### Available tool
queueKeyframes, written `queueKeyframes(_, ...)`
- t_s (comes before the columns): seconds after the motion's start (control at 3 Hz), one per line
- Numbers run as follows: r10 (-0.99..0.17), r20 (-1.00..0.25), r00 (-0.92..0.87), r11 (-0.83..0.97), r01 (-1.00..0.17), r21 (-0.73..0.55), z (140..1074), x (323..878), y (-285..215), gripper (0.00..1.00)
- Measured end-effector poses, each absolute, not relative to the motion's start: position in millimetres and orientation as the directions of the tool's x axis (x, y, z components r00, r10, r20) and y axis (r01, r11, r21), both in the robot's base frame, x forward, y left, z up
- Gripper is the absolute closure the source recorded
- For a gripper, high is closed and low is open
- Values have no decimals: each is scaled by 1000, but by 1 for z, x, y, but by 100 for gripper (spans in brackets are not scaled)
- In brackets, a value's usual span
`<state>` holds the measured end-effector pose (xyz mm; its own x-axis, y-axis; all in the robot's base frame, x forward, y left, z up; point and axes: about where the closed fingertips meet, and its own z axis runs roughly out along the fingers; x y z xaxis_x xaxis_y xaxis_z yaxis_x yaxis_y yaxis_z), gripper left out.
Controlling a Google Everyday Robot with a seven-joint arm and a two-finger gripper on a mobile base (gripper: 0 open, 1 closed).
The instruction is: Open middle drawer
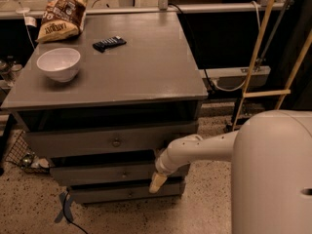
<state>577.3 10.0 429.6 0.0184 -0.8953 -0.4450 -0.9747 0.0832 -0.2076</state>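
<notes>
The middle drawer (97,173) is a wide, shallow grey front with a small round knob (124,174) at its centre, and a dark gap shows above it. It sits in a grey cabinet (146,77), below the taller drawer with the larger knob (116,142) and above the slim bottom drawer (126,193). My gripper (157,182) hangs at the end of my white arm (200,150), in front of the right end of the middle drawer, to the right of its knob. Whether it touches the front is not clear.
On the cabinet top are a white bowl (58,64), a chip bag (61,18) and a black remote (109,43). A wire basket (19,155) sits on the floor at the left. Wooden poles (258,52) and cables stand at the right. My white body (273,174) fills the lower right.
</notes>
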Motion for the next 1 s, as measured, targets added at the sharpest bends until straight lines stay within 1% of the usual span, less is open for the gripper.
queueKeyframes(0.33, -884, -467, 34, 67, -978, -198, 418, 587, 21, 0)
queueKeyframes(0.67, -873, -485, 51, 47, -981, -187, 411, 591, 31, 18)
queueKeyframes(1.0, -873, -485, 51, 47, -981, -187, 411, 590, 31, 40)
